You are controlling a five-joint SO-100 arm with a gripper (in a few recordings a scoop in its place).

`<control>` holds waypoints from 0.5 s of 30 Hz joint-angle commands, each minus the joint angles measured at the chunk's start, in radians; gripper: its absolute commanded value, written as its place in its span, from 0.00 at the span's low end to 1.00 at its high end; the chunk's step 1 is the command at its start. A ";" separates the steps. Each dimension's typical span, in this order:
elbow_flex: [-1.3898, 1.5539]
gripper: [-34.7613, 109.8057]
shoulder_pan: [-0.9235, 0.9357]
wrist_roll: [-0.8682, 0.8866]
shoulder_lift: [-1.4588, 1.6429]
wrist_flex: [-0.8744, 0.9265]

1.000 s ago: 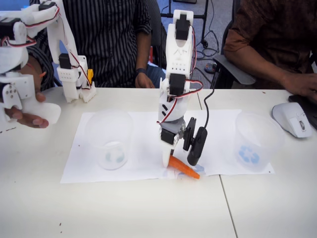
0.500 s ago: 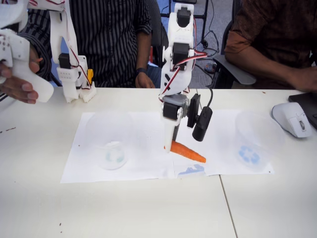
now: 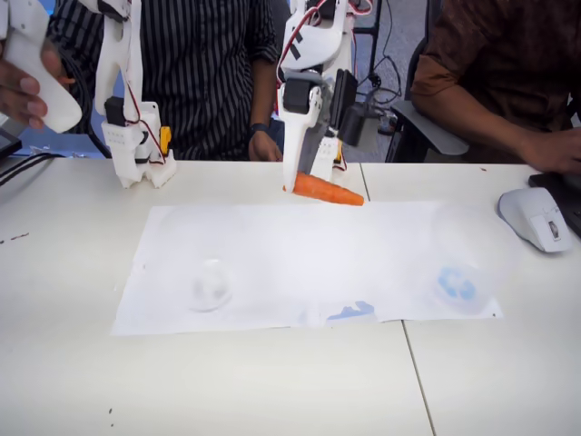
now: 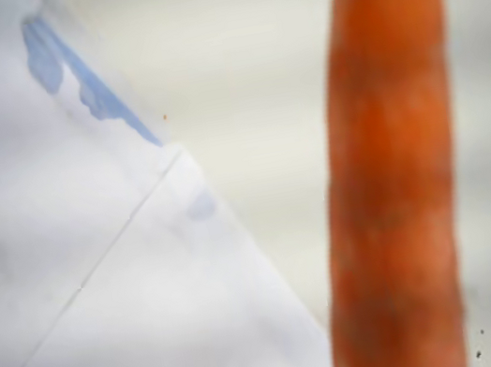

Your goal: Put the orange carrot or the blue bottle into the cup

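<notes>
Carrot first: the orange carrot (image 3: pixel 328 190) hangs in the air above the far edge of the white paper sheet (image 3: pixel 300 263), lying nearly level with its thick end at the gripper (image 3: pixel 295 186) and its tip pointing to the right in the fixed view. Your gripper is clamped on that thick end, with the white finger running down to it from the wrist. In the wrist view the carrot (image 4: pixel 390 167) runs as a blurred orange bar from top to bottom on the right, with the sheet's corner (image 4: pixel 149 286) and a blue mark (image 4: pixel 64 73) to its left.

You see the cup (image 3: pixel 201 259) standing upright on the left part of the sheet, well apart from the carrot, faint and clear with a pale mark at its base. A second clear cup (image 3: pixel 467 263) with a blue recycling symbol stands at the sheet's right end. Beyond it, a white computer mouse (image 3: pixel 536 218) rests on the white table (image 3: pixel 272 381). Two people sit behind the table: one in a striped shirt (image 3: pixel 200 73), one in a brown patterned shirt (image 3: pixel 490 64).
</notes>
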 commanded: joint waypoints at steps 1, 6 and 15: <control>-0.049 0.32 0.069 0.002 0.133 0.017; -0.049 0.32 0.170 0.002 0.123 0.015; -0.049 0.32 0.331 0.000 0.115 0.012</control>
